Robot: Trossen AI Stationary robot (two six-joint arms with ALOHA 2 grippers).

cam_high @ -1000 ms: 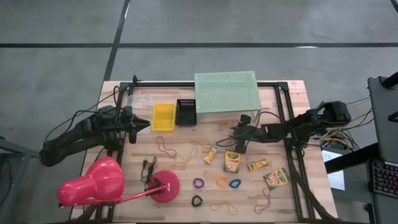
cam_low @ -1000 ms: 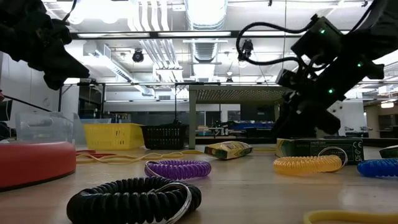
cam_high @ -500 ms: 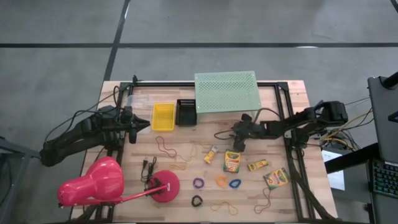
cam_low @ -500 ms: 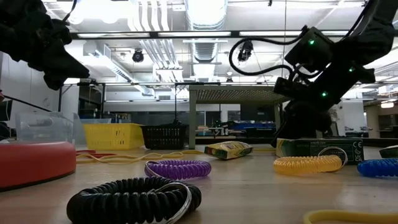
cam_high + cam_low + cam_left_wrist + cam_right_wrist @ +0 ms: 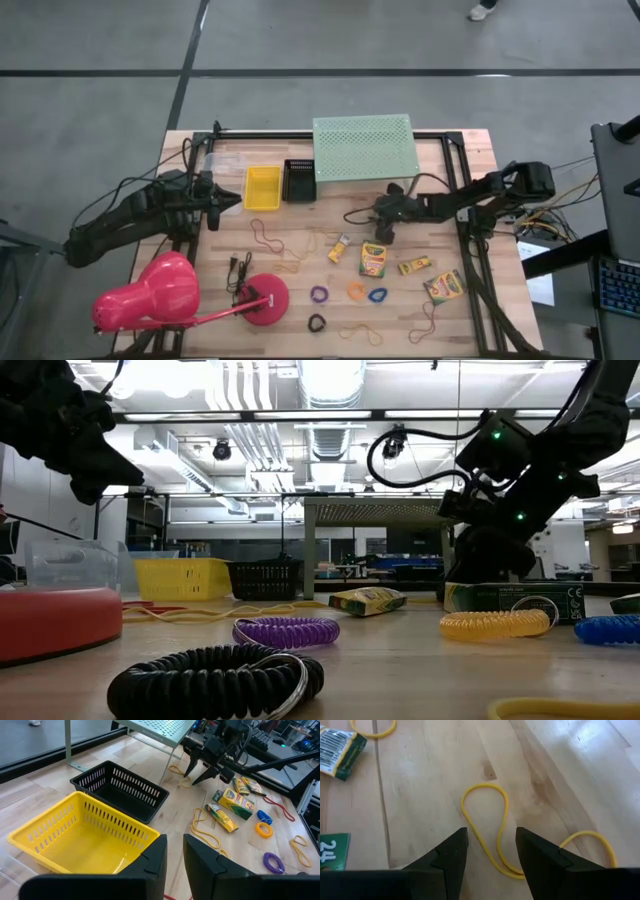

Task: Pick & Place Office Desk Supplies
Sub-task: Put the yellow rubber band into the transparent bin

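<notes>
The right gripper [image 5: 381, 229] is seen low over the wooden table [image 5: 470, 170], just in front of the mint-green perforated metal shelf [image 5: 363, 147], with its two dark fingers spread and nothing between them. Directly ahead of those fingers a thin yellow rubber band [image 5: 487, 827] lies flat on the wood as a long narrow loop. Its long axis runs roughly in line with the gripper's reach, so the open jaws straddle its near end. The yellow-and-green crayon boxes [image 5: 373, 259] lie just nearer. The left gripper [image 5: 222, 201] is held well apart, left of the yellow plastic basket [image 5: 262, 187], fingers nearly together and empty. The band is judged to be the right arm's to take.
</notes>
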